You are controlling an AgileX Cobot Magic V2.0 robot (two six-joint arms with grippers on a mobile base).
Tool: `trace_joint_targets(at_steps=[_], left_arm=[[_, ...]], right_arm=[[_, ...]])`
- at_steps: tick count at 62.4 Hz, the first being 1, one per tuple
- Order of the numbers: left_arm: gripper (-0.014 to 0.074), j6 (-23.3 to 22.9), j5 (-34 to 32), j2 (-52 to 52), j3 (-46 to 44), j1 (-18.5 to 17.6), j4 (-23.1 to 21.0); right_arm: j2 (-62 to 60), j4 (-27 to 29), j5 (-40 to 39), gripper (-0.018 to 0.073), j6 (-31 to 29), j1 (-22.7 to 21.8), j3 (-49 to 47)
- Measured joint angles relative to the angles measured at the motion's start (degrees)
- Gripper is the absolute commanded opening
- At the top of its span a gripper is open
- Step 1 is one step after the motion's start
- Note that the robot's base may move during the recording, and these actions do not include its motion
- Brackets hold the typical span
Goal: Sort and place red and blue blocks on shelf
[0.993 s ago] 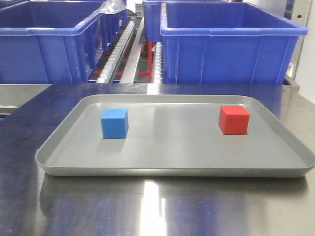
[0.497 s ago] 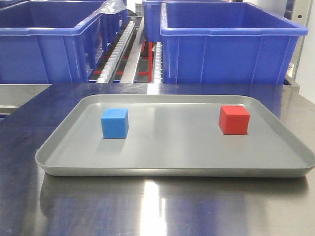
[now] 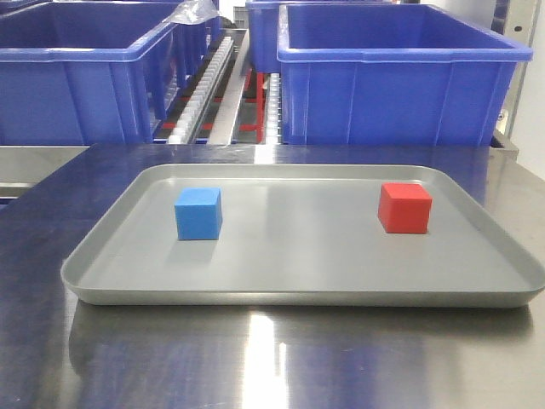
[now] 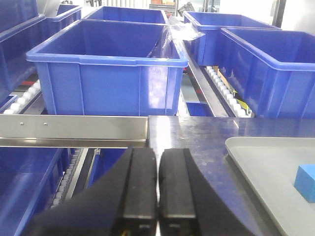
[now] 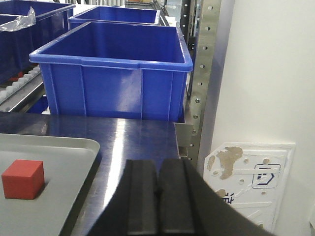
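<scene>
On the grey tray [image 3: 298,273] the sky-blue block [image 3: 198,213] rests at the left and the red block [image 3: 404,207] at the right. The left wrist view catches the blue block [image 4: 306,183] at its right edge, on the tray [image 4: 266,162]. My left gripper [image 4: 158,157] is shut, empty, over the tabletop's left edge, left of the tray. My right gripper [image 5: 157,167] is shut and empty too, right of the tray [image 5: 59,162] and the red block [image 5: 22,179]. The shelf [image 4: 74,129] shows its steel rail and white rollers [image 3: 204,81].
Large blue bins [image 3: 396,72] [image 3: 81,72] stand on the roller tracks behind the tabletop [image 3: 272,366]. A perforated steel upright [image 5: 204,73] and a white wall stand at the right. A white panel [image 5: 251,182] lies beside the table's right edge.
</scene>
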Motion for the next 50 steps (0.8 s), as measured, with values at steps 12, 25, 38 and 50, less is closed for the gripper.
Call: trace_joint_targets(at_steps=[12,25,38,50], left_arm=[[0.0125,0.00,0.00,0.00,0.00,0.00,0.00],[0.0125,0.00,0.00,0.00,0.00,0.00,0.00],[0.0125,0.00,0.00,0.00,0.00,0.00,0.00],[0.0125,0.00,0.00,0.00,0.00,0.00,0.00]], right_arm=[[0.00,0.00,0.00,0.0058,0.00,0.03,0.00],[0.00,0.00,0.00,0.0058,0.00,0.12,0.00],[0.00,0.00,0.33,0.0058,0.00,0.12,0.00],[0.00,0.00,0.74,0.0058,0.00,0.12,0.00]])
